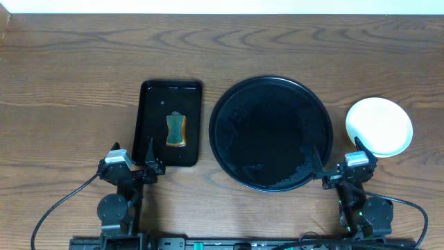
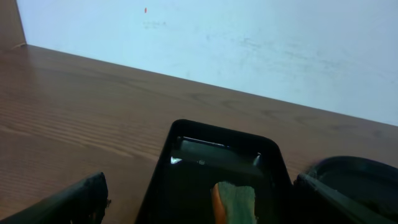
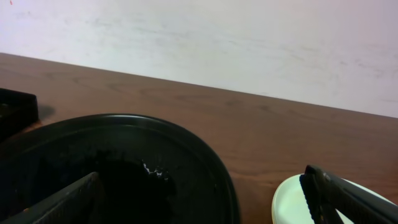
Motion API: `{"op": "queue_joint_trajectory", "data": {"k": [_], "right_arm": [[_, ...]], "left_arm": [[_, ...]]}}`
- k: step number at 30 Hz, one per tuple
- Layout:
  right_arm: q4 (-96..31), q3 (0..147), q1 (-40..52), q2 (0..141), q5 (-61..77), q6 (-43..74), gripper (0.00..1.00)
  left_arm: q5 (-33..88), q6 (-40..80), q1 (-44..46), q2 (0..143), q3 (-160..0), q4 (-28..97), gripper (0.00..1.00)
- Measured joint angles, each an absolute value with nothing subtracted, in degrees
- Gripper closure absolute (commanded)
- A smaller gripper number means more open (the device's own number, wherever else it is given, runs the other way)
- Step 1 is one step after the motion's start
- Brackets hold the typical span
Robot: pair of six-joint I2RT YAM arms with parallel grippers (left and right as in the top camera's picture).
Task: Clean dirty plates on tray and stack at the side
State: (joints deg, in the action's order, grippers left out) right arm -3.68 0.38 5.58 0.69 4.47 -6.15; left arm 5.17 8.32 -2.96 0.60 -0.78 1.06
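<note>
**Q:** Entry one, the landmark?
**A:** Large round black tray with raised rim (image 1: 270,82), mid-table. It holds no plate, only wet-looking glints on its floor.

**Q:** The plates?
**A:** Pale round glossy plate (image 1: 379,126), on bare wood just right of the round tray and apart from its rim. From above it reads as one disc, and whether others lie beneath cannot be told. No smear is visible. Judged to be set there as the finished pile, which would put the task near its end.

**Q:** Cleaning gear?
**A:** Small rectangular black tray (image 1: 147,125), just left of the round tray. A green-and-orange sponge (image 1: 176,130) lies flat inside it, probably kept there so the wood stays dry.

**Q:** Hands?
**A:** The left gripper (image 1: 132,156) is above the rectangular tray's near-left corner. The right gripper (image 1: 338,153) is at the round tray's near-right rim. Both have fingers spread wide and grip nothing.

**Q:** Surface and room?
**A:** Brown wood-grain tabletop (image 1: 69,69), matte. Behind the round tray is a faintly scuffed whitish wall (image 3: 199,43).
</note>
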Motion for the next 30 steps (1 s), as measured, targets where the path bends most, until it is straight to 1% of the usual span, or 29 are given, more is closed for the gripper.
{"op": "queue_joint_trajectory", "data": {"k": [30], "right_arm": [[-3.66, 0.38, 5.58, 0.69, 4.47, -6.15, 0.01]], "left_arm": [[5.17, 7.66, -2.96, 0.60, -0.78, 1.08, 0.05]]}}
